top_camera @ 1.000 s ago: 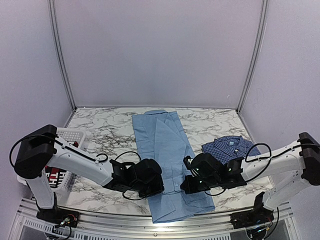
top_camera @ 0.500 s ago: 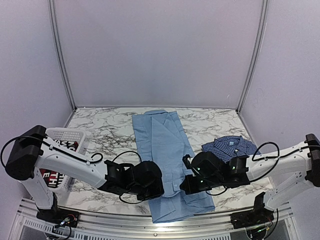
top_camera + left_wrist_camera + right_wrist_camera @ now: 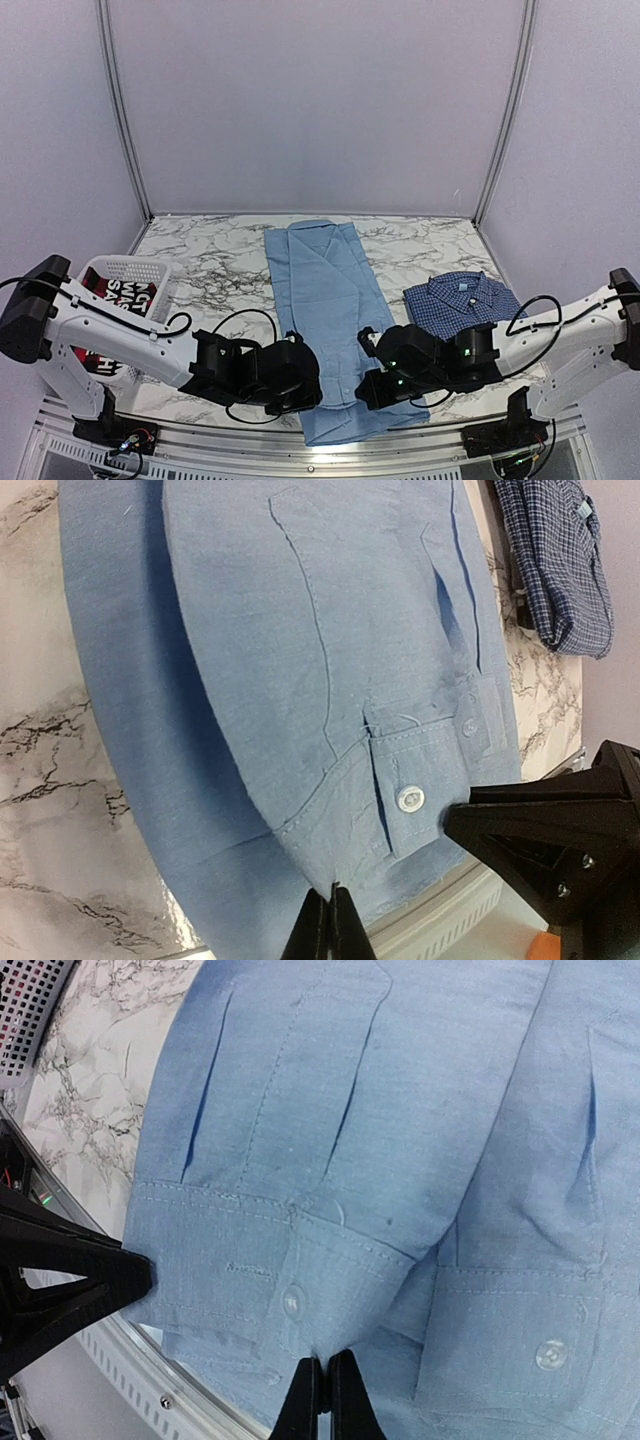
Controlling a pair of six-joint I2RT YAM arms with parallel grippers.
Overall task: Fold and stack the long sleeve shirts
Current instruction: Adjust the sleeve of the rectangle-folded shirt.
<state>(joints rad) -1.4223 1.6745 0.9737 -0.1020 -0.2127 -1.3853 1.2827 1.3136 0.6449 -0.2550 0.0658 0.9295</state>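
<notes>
At the near edge, both jaws clamped on light blue shirt [image 3: 325,290]; basket [image 3: 122,267] lettering [image 3: 133,296] illegible.

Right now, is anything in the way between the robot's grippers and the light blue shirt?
No, nothing visible. The left gripper and right gripper are both shut right on a sleeve cuff of the light blue shirt, with only cloth at their tips.

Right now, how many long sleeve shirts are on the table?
2. The light blue shirt lies flat down the middle; the dark blue checked shirt sits folded at the right. The basket at left may hide others.
</notes>
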